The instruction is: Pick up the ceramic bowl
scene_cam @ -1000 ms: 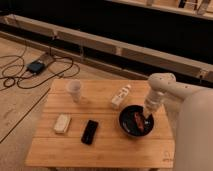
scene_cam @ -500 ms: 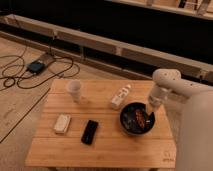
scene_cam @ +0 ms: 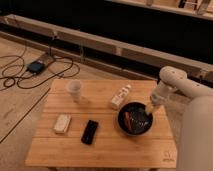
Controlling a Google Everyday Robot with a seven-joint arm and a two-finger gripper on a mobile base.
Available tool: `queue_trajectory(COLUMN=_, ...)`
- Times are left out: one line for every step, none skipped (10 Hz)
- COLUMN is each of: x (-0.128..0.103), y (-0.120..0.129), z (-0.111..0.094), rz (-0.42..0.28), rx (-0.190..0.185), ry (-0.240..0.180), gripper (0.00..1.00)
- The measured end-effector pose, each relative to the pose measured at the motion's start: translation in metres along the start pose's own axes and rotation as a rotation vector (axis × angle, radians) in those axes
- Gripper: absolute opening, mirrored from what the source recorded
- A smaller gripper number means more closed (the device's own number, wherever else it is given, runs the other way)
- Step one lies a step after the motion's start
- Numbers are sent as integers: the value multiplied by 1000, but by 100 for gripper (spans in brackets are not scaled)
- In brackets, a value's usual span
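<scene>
The hand (scene_cam: pixel 146 116) is at the far right edge of the ceramic bowl (scene_cam: pixel 135 119), low over the desk (scene_cam: pixel 100 150), though I cannot tell its grip.

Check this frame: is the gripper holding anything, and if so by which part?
It cannot be told. The gripper is at the right rim of the ceramic bowl, but whether the bowl is held and being lifted off the table is unclear.
</scene>
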State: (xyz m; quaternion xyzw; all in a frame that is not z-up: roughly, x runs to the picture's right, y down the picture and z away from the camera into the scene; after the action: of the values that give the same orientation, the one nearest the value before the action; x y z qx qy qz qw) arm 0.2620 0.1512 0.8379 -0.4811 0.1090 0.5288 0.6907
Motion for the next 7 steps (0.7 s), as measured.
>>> queue_trajectory(x=0, y=0, z=-1, rz=-4, rx=-26, ry=2, gripper=0)
queue_trajectory(x=0, y=-2, z=-3, rz=-6, rx=-46, ry=5, gripper=0)
queue_trajectory(x=0, y=-4, z=-5, rz=-10, rx=-65, ry=8, gripper=0)
queue_trajectory(x=-1, y=-6, z=-9, rz=-17, rx=-79, ry=12, gripper=0)
queue_trajectory(x=-2, y=-7, z=-14, rz=-23, rx=-83, ry=13, gripper=0)
queue_trajectory(x=-4, y=-7, z=-19, rz=-30, rx=-86, ry=15, gripper=0)
queue_trajectory(x=-8, y=-6, z=-25, rz=-42, rx=-89, ry=14, gripper=0)
